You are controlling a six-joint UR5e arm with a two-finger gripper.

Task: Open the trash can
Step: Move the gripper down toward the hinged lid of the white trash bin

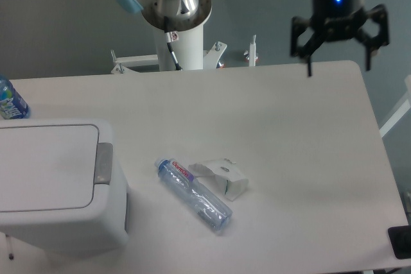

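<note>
Gripper (338, 61) hangs above far-right table edge, fingers spread wide, holding nothing; trash can (54, 187) sits at near-left corner, lid flat and shut, grey push tab (103, 162) on its right rim untouched. Step in hand: approach phase, judged barely begun, w/ gripper well apart from bin. Next move calls for travel left and nearer across table (289, 133), passing above bottle (194, 194) and crumpled carton (225, 178), then descent onto tab to press it.

The trash can (54, 184) is showing smooth, matt white plastic with a duller grey tab (103, 163). The bottle (193, 194) is looking like clear glossy plastic, the small carton (225, 178) like matt white card. The counter (270, 133) is appearing smooth and matt; the hand (338, 63) is looking matt black.
</note>
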